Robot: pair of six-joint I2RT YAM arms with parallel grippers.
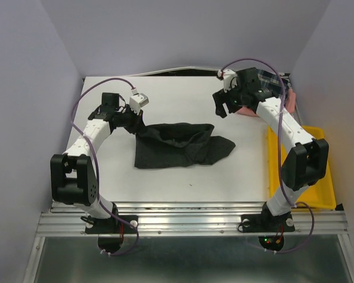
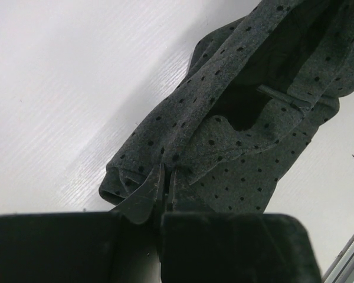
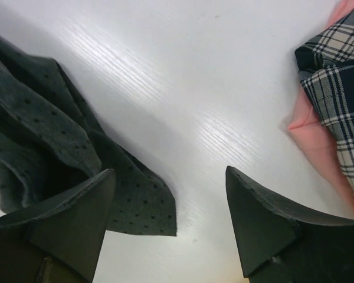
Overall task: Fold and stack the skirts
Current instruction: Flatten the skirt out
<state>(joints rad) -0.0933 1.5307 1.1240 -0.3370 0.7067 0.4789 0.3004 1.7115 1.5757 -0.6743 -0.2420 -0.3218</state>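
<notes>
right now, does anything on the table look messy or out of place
The charcoal dotted skirt lies bunched and wrinkled in the middle, one end trailing right, its left corner pinched in the left jaws. The plaid skirt lies on the pink skirt at the far right; nothing odd shows there.

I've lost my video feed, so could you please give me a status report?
Left pincer shut on charcoal skirt. Right pincer open, empty. Plaid skirt on pink skirt far right, out of the way.
</notes>
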